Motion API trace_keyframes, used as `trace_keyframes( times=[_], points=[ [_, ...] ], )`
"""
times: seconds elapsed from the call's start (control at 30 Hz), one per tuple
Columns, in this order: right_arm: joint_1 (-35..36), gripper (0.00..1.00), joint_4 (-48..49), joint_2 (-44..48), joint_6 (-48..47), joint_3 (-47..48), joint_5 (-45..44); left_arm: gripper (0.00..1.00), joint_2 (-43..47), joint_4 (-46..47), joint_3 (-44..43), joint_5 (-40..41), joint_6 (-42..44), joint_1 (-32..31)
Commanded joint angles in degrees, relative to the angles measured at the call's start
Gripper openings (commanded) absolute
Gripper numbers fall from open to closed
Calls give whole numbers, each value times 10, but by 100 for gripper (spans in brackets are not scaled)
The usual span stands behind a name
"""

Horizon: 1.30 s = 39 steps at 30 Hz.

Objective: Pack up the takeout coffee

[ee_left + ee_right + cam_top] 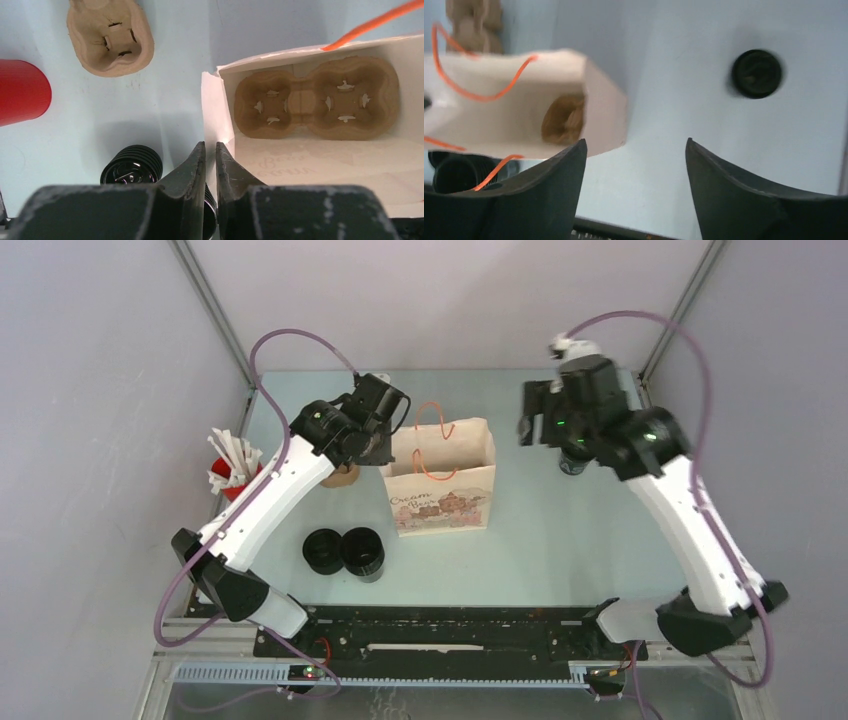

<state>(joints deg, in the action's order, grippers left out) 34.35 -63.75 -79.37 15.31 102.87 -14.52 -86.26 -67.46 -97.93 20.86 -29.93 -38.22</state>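
Three black takeout coffee cups show. Two (pixel 322 550) (pixel 362 553) stand together in front of the paper bag (pixel 440 480); both of them show in the left wrist view (pixel 131 165). The third (pixel 573 462) stands right of the bag, half under my right arm, and shows in the right wrist view (pixel 756 73). My left gripper (pixel 385 445) (pixel 210 146) is closed on the bag's left rim (pixel 212 110). A brown two-cup carrier (pixel 315 97) lies in the bag's bottom. My right gripper (pixel 530 420) (pixel 634 142) is open and empty, high above the table between the bag and the third cup.
A red cup (pixel 235 475) (pixel 20 90) with white sticks stands at the left. A single brown pulp holder (pixel 110 37) sits on the table beside it, partly under my left arm (pixel 340 477). The bag has orange string handles (pixel 479 95).
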Motion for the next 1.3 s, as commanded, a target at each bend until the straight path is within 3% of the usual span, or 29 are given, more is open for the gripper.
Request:
trace_keyframes(
  times=[0.0,0.1,0.27,0.47,0.67,0.8,1.27],
  points=[
    [-102,87,54,84,-19,-2,-32,15,0,14,-23,12,31,2],
    [-226,98,117,86,-14,-77,52,15,1,25,-16,2,38,2],
    [-320,100,158,-13,-6,-132,119,16,-3,26,-9,2,44,3],
    [-336,100,114,-172,-39,-73,83,13,9,34,4,3,48,4],
    [-336,100,103,-247,-61,-39,67,5,24,44,23,-6,43,3],
    [-339,100,105,-271,-65,-29,65,0,25,46,26,-11,41,3],
    [-368,100,113,-316,-72,-9,83,0,20,40,15,-14,40,3]
  ],
)
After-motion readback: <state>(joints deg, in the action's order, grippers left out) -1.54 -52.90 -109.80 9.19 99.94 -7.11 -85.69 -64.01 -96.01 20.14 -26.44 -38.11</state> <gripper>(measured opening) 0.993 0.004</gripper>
